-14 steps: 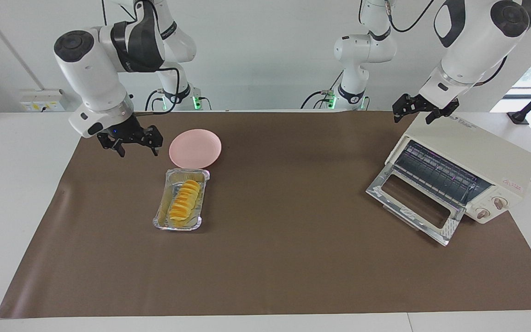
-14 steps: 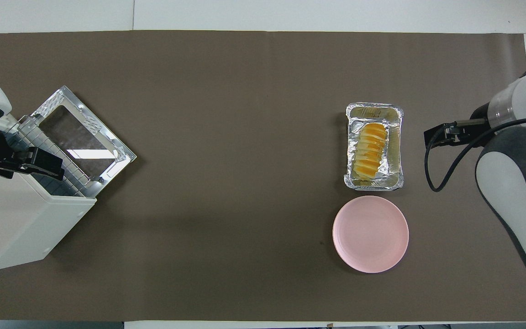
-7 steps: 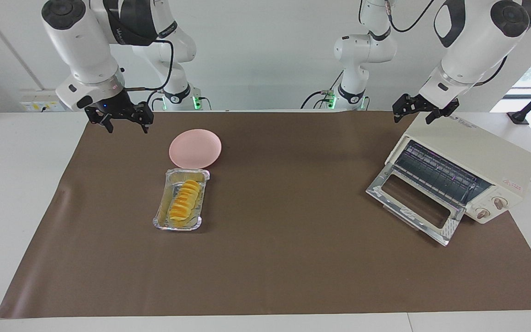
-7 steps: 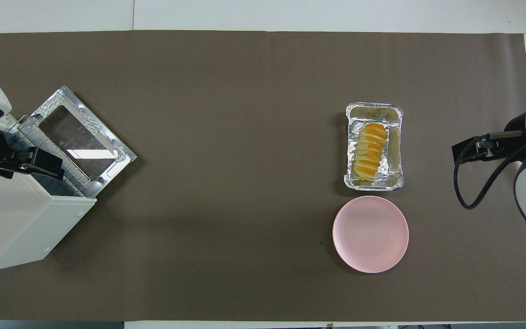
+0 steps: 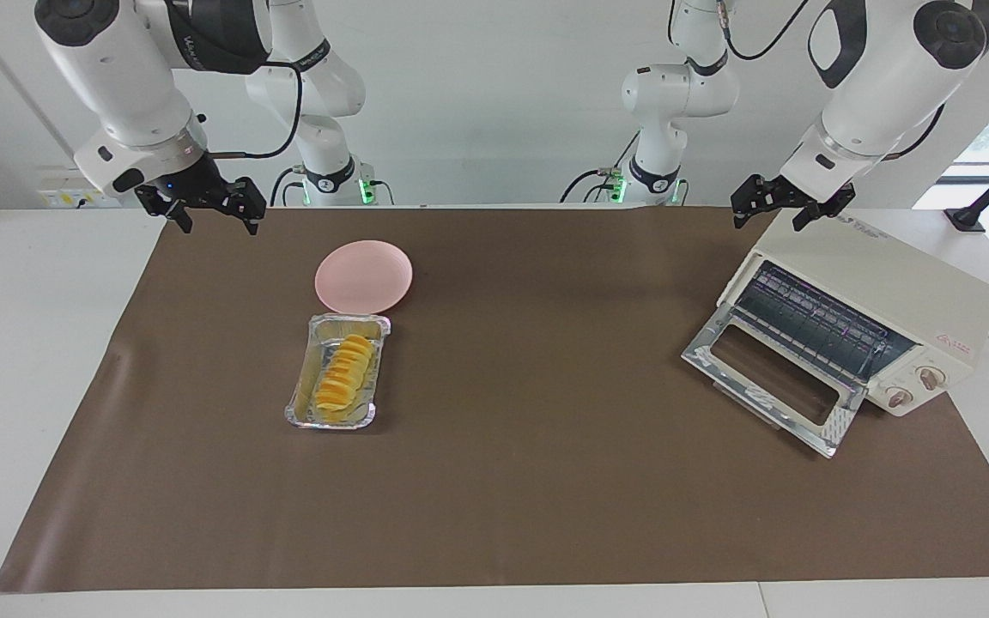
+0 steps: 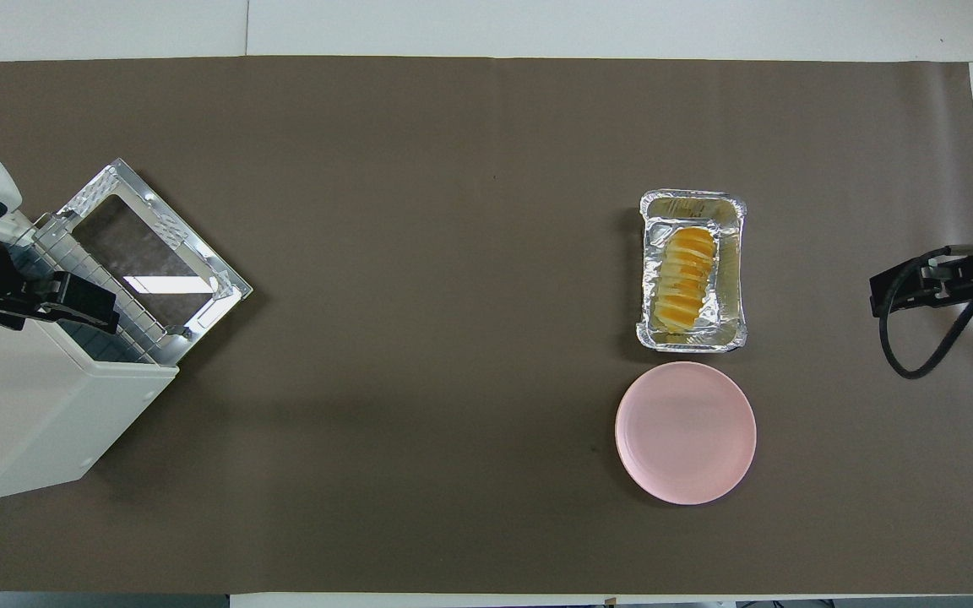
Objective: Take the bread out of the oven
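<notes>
Bread (image 5: 342, 374) on the mat — well apart from both tools.

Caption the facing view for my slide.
Bread out on the mat, oven door open, both grippers raised and empty.

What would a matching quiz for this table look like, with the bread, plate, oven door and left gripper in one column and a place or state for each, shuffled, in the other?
Things:
1. bread
2. plate
3. oven door
4. left gripper

Places or states:
A. folded down, open
B. bare, beside the tray, nearer the robots
C. open, over the oven's top
D. in a foil tray on the mat

Pairs: 1-D, 2-B, 3-A, 4-C
</notes>
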Controlling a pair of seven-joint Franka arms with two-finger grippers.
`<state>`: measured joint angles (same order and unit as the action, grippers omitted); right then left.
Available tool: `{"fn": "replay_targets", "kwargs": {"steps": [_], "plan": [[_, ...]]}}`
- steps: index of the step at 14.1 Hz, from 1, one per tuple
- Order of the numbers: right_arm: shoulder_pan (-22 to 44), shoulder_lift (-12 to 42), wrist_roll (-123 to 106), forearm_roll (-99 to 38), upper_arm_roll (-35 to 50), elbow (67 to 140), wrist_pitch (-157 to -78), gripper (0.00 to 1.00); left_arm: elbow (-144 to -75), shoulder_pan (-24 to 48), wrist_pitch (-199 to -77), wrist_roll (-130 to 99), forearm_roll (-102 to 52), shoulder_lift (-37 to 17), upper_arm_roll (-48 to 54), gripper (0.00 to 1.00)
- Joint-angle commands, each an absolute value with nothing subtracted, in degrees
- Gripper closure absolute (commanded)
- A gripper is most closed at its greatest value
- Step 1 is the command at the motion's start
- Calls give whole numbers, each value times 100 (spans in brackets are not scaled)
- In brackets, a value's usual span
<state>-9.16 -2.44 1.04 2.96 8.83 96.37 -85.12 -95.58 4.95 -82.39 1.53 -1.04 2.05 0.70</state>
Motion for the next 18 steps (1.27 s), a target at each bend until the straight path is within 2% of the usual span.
{"fn": "replay_targets", "kwargs": {"steps": [1, 10, 18], "plan": [[-993, -158, -9, 54, 870, 9492, -8385, 0, -9615, 492, -8306, 176, -9, 290, 70, 0], [-993, -149, 132, 97, 861, 9475, -8806, 0, -9615, 492, -8306, 176, -9, 290, 70, 0], [-993, -149, 149, 62, 861, 9475, -8859, 0, -9615, 492, -8306, 176, -9, 290, 70, 0]]}}
